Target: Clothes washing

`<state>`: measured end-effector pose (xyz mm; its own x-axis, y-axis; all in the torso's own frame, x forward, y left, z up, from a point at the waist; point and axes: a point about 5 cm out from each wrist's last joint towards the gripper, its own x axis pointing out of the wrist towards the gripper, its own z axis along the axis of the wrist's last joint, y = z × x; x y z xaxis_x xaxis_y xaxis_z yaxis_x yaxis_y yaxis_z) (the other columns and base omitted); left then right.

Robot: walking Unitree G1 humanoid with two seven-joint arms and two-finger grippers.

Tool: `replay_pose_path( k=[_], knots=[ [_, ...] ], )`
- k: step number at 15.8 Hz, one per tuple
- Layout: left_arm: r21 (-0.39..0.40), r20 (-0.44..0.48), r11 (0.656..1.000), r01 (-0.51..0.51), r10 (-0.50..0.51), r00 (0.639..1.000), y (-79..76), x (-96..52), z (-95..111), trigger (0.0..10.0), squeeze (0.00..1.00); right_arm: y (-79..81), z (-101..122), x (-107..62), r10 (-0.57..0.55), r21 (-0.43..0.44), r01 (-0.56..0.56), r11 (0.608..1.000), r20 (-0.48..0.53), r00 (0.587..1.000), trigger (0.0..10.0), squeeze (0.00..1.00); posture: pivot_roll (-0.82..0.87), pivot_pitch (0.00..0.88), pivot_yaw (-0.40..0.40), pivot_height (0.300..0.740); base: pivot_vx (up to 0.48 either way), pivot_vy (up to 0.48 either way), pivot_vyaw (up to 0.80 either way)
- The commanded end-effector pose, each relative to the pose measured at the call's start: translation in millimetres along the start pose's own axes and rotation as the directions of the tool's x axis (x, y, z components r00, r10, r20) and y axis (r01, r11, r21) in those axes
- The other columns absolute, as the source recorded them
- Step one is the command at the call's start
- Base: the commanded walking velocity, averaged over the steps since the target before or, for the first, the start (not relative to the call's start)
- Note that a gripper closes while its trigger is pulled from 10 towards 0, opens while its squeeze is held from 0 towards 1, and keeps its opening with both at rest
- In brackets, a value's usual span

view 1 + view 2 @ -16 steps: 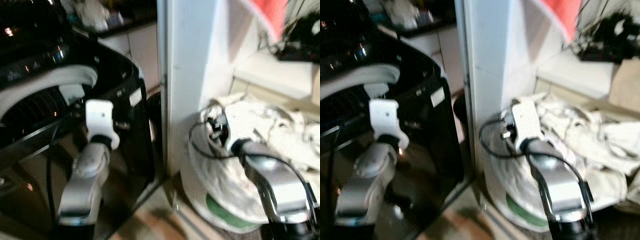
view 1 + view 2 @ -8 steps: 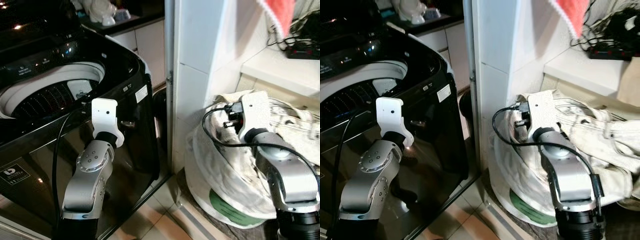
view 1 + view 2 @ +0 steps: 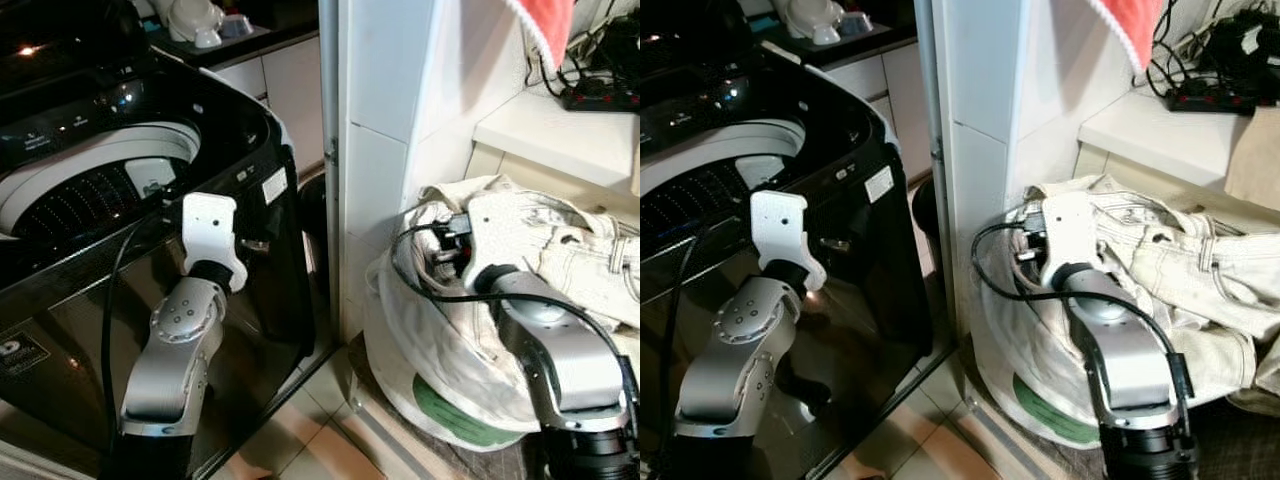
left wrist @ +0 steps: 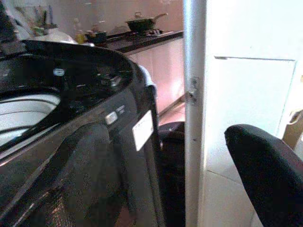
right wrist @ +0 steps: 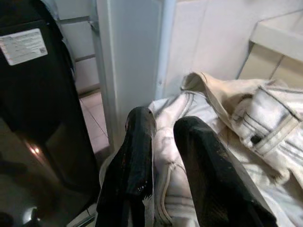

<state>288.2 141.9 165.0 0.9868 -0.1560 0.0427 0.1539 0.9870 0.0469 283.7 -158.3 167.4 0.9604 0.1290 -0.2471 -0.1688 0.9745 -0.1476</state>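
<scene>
Clothes: a heap of cream denim-like garments (image 3: 560,250) lies on top of a white laundry bag (image 3: 440,370) on a low stool, right of the white pillar (image 3: 385,150).
Handling: soft and floppy, probably fairly heavy in thick cloth; it should drape and drag, so a pinch on a bunched fold or seamed edge near the top looks best.
Right gripper (image 5: 163,142): poised just over the heap's near left edge, fingers slightly apart, holding nothing.
Left gripper (image 4: 189,156): raised beside the washing machine (image 3: 130,200), fingers spread wide, empty.
Machine: left of the pillar, lid up, drum (image 3: 95,190) exposed.
</scene>
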Motion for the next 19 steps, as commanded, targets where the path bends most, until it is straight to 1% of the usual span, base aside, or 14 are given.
replay_pose_path(
  k=[1, 7, 9, 10, 11, 12, 13, 14, 15, 16, 17, 19],
  knots=[
    [0.011, 0.008, 1.000, 0.017, -0.018, 1.000, -2.3, 3.3, 2.3, 10.0, 0.00, 1.1, 1.3, -2.5, 0.009, 0.009, -0.009, 1.000, 0.002, 1.000, 10.0, 0.00, -0.11, 0.025, 0.085, 0.740, 0.000, 0.262, -0.74],
    [0.014, 0.001, 0.999, 0.038, -0.038, 0.999, -5.6, 4.4, 0.9, 10.0, 0.00, -0.7, -0.9, -4.7, -0.004, 0.018, 0.004, 1.000, -0.007, 1.000, 10.0, 0.00, -0.11, 0.027, 0.091, 0.740, 0.000, 0.398, -0.78],
    [0.014, 0.000, 0.999, 0.036, -0.036, 0.999, -5.3, 4.3, 0.7, 10.0, 0.00, -0.3, -0.8, -4.7, -0.003, 0.017, 0.003, 1.000, -0.006, 1.000, 10.0, 0.00, -0.11, 0.027, 0.090, 0.740, 0.000, 0.405, 0.00],
    [0.069, -0.005, 0.998, 0.013, -0.013, 1.000, -4.1, 4.2, 0.7, 10.0, 0.00, 0.0, -0.3, -4.6, 0.003, 0.011, -0.003, 1.000, -0.003, 1.000, 10.0, 0.00, -0.11, 0.026, 0.086, 0.740, 0.000, 0.000, 0.00],
    [0.092, -0.012, 0.996, 0.006, -0.005, 1.000, -4.5, 3.6, 0.2, 10.0, 0.00, -0.2, -0.3, -4.6, 0.004, 0.009, -0.004, 1.000, -0.004, 1.000, 10.0, 0.00, -0.11, 0.026, 0.086, 0.740, 0.000, -0.480, 0.00],
    [0.096, -0.017, 0.995, 0.001, 0.001, 1.000, -5.4, 3.1, -1.0, 10.0, 0.00, -0.4, -0.3, -4.5, 0.005, 0.008, -0.005, 1.000, -0.005, 1.000, 10.0, 0.00, -0.11, 0.027, 0.082, 0.740, 0.000, -0.480, 0.00],
    [0.075, -0.022, 0.997, -0.002, 0.004, 1.000, -6.1, 2.9, -2.4, 10.0, 0.00, -0.4, -0.2, -4.3, 0.006, 0.006, -0.006, 1.000, -0.005, 1.000, 10.0, 0.00, -0.11, 0.026, 0.080, 0.740, 0.000, -0.480, 0.00],
    [-0.018, -0.026, 1.000, -0.015, 0.015, 1.000, -7.3, 2.4, -4.9, 10.0, 0.00, -0.3, 0.4, -4.2, 0.011, 0.002, -0.011, 1.000, -0.005, 1.000, 10.0, 0.00, -0.11, 0.026, 0.080, 0.740, 0.000, 0.000, 0.00],
    [0.022, -0.018, 0.999, -0.048, 0.048, 0.999, -6.0, 2.4, -4.0, 10.0, 0.00, -0.6, 0.8, -4.2, 0.015, -0.008, -0.015, 1.000, -0.004, 1.000, 10.0, 0.00, -0.11, 0.025, 0.076, 0.740, 0.000, 0.000, 0.00],
    [0.043, -0.020, 0.999, -0.030, 0.031, 0.999, -7.1, 1.9, -4.1, 10.0, 0.00, -0.9, 0.7, -4.0, 0.019, -0.025, -0.019, 1.000, -0.006, 1.000, 10.0, 0.00, -0.11, 0.025, 0.075, 0.740, 0.000, 0.000, 0.00],
    [0.020, -0.022, 1.000, -0.020, 0.020, 1.000, -7.4, 1.6, -4.5, 10.0, 0.00, -0.9, 0.6, -3.9, 0.021, -0.041, -0.021, 0.999, -0.009, 1.000, 10.0, 0.00, -0.11, 0.022, 0.074, 0.740, 0.000, 0.000, 0.00],
    [0.013, -0.009, 1.000, -0.018, 0.018, 1.000, -6.6, 1.0, -2.1, 10.0, 0.00, -0.6, 0.3, -3.6, 0.024, -0.068, -0.025, 0.997, -0.013, 1.000, 10.0, 0.00, -0.11, 0.020, 0.074, 0.740, 0.154, 0.000, 0.25]
  ],
)
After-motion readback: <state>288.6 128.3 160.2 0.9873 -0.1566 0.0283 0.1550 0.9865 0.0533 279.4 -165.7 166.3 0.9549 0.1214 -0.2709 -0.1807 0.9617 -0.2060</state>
